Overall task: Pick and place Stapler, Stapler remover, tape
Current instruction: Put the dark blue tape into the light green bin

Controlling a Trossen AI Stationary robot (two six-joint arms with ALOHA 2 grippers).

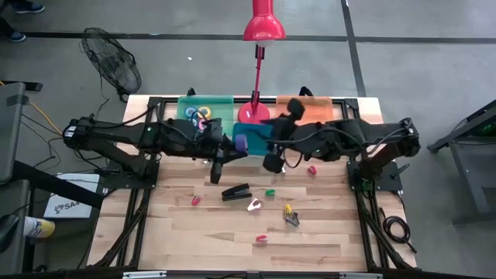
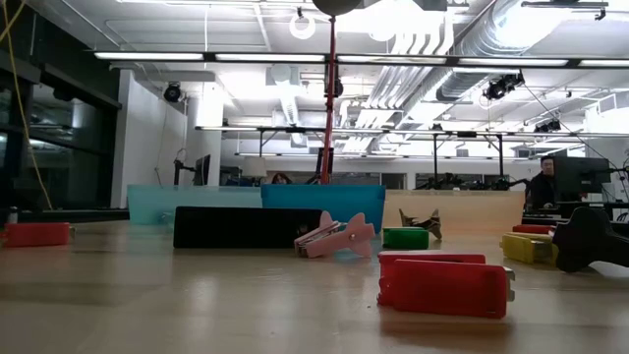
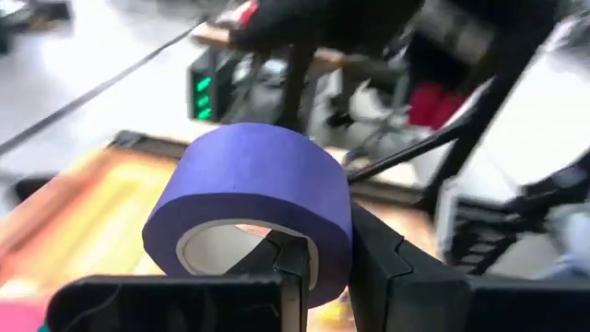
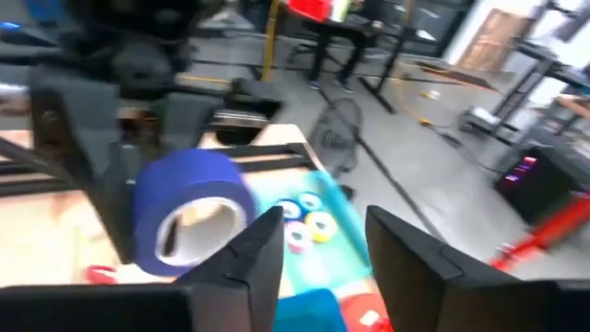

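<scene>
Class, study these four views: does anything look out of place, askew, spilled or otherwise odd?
Nothing looks damaged or spilled. The left tool is shut on a purple tape roll in the air, and small staplers lie scattered on the table, as the task expects.

Only the letters "SANSI" can be read, on a white sheet (image 1: 66, 204) on the floor.

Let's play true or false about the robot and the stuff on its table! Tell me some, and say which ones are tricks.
1. The left gripper holds a purple tape roll. True.
2. The right gripper holds a stapler. False: it is open and holds nothing.
3. A black stapler lies on the wooden table. True.
4. The green bin is empty. False: coloured tape rolls lie in it.
</scene>
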